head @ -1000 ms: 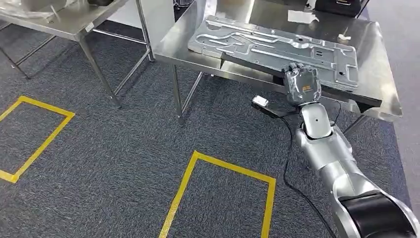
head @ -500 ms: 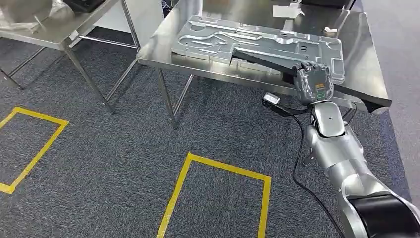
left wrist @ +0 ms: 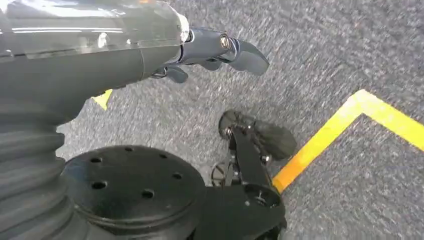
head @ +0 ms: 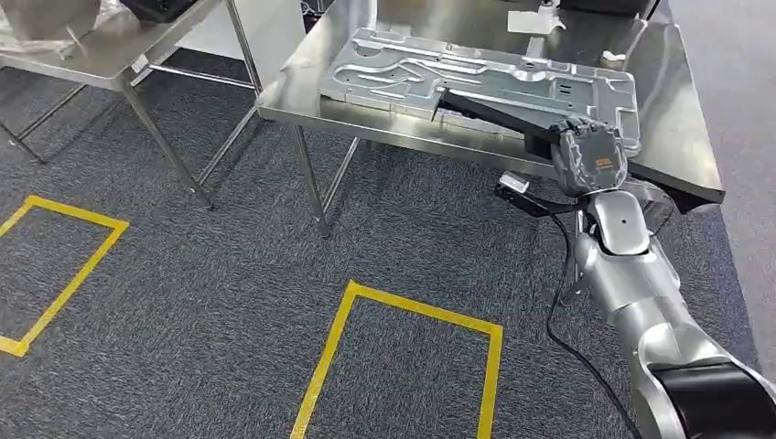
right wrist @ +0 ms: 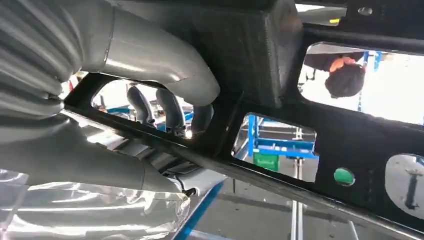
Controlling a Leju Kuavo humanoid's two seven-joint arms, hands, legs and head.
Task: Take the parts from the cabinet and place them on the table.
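A long black frame part (head: 494,112) lies slanted across the steel table (head: 297,96), partly on top of a silver stamped metal panel (head: 412,69). My right hand (head: 590,155) grips the black part near its middle at the table's front edge. In the right wrist view the thumb (right wrist: 150,60) lies over the black frame part (right wrist: 280,55) and the fingers (right wrist: 170,107) reach through one of its openings. My left hand (left wrist: 215,47) hangs over the carpet, fingers out and holding nothing.
A second steel table (head: 110,46) stands at the upper left. Yellow tape rectangles (head: 403,306) mark the carpet. A black cable (head: 558,274) hangs below my right arm. A white sheet (head: 535,20) lies at the table's back. A person (right wrist: 345,75) shows through the part's opening.
The whole view has shifted. Relative to the silver panel, my right hand has slid the black part to the right along the table, still gripping it.
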